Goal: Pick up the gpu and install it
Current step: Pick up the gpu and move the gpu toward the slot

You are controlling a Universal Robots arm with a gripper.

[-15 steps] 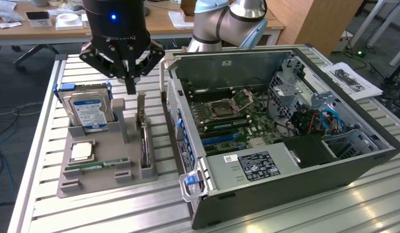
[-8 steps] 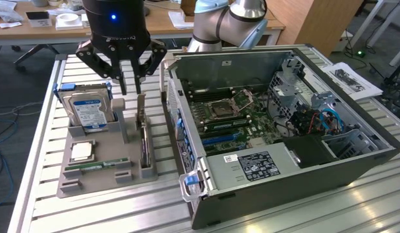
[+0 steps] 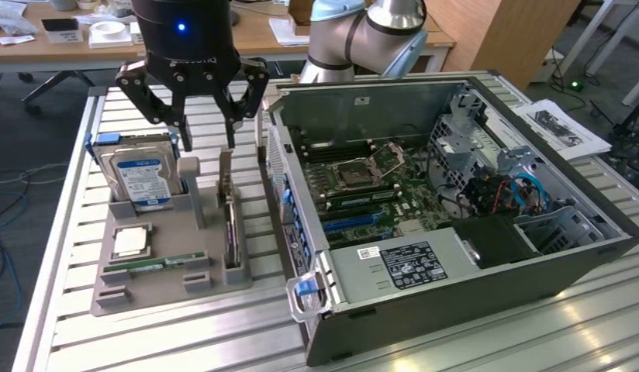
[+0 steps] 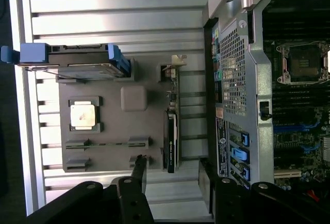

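Fingers [image 3: 183, 128] spread wide, holding nothing. The gripper [image 3: 207, 146] hangs over the gpu [image 3: 230, 229], which stands on edge in a grey tray [image 3: 159, 291] near a hard drive [image 3: 143, 180]. An open computer case [image 3: 454, 287] sits at the exterior view's right.

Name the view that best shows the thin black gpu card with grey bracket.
Wrist view: the gpu shows full length, unobstructed, bracket included. The exterior view shows it foreshortened, on edge in the grey holder.
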